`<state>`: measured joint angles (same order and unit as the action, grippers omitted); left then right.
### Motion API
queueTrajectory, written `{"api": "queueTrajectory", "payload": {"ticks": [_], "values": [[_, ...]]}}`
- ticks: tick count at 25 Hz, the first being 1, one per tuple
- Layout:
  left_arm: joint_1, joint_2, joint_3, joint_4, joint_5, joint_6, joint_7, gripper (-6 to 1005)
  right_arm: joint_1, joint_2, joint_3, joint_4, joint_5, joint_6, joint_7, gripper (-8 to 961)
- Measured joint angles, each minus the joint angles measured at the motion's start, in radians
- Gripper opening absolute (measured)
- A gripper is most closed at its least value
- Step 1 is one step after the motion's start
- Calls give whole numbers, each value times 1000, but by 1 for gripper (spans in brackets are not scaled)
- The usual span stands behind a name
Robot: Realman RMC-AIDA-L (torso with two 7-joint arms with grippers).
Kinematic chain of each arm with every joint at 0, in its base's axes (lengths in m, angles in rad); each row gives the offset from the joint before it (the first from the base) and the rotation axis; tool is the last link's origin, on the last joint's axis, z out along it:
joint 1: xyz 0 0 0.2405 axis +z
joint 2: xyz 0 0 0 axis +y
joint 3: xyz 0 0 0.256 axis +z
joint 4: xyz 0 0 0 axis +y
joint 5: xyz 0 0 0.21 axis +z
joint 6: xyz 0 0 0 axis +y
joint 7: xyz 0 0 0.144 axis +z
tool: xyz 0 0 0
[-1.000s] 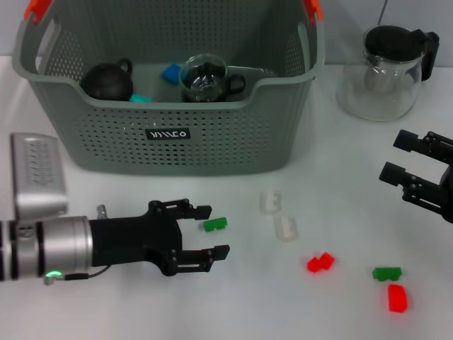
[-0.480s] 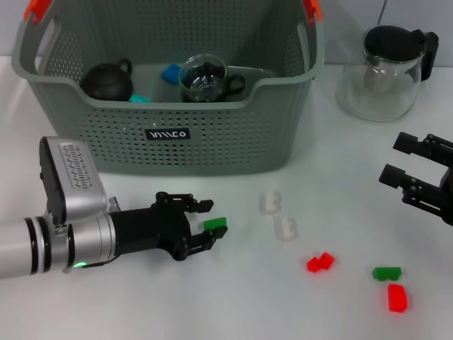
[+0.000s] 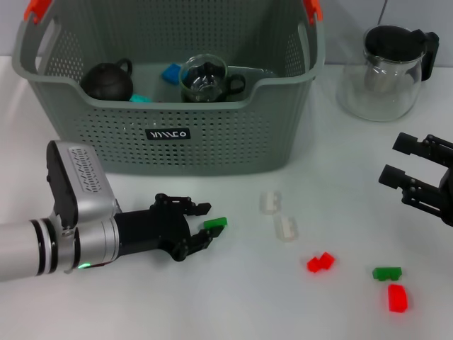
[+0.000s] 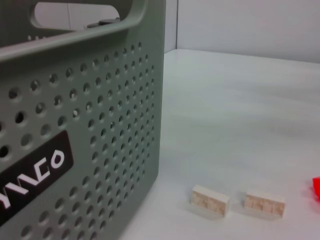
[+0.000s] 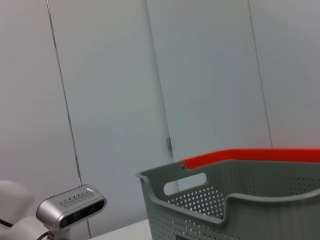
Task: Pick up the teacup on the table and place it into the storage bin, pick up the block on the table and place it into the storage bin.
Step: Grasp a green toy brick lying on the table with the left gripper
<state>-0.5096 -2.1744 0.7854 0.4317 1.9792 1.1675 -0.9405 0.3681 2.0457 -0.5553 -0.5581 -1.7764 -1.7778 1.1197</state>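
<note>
Having slid forward and narrowed, the left pincer (image 3: 200,227) is closing around the green block (image 3: 215,224) on the surface (image 3: 233,297) before the storage bin (image 3: 177,127); right pincer (image 3: 414,170) is waiting open.

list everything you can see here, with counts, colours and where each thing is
storage bin: 1, grey-green with orange corner clips, far left-centre of the table
teapot: 1, black, inside the bin, left
glass cup: 1, clear with dark handle, inside the bin, centre
blue pieces: 2, blue/teal, inside the bin
glass jug: 1, clear with black lid, far right
green blocks: 2, one at the left end effector, one near right
red blocks: 2, near right
white blocks: 2, centre, in front of the bin
table: 1, white
left end effector: closing around the green block
right end effector: open, idle at the right edge
</note>
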Motion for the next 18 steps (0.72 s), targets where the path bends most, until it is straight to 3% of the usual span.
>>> {"api": "queueTrajectory", "payload": {"ticks": [10, 18], "values": [[-7, -1, 0, -23, 3, -27, 0, 350, 2, 0, 0, 0, 0, 1, 0, 684], [-18, -1, 0, -23, 10, -45, -24, 345, 1, -1, 0, 0, 0, 1, 1, 682]]}}
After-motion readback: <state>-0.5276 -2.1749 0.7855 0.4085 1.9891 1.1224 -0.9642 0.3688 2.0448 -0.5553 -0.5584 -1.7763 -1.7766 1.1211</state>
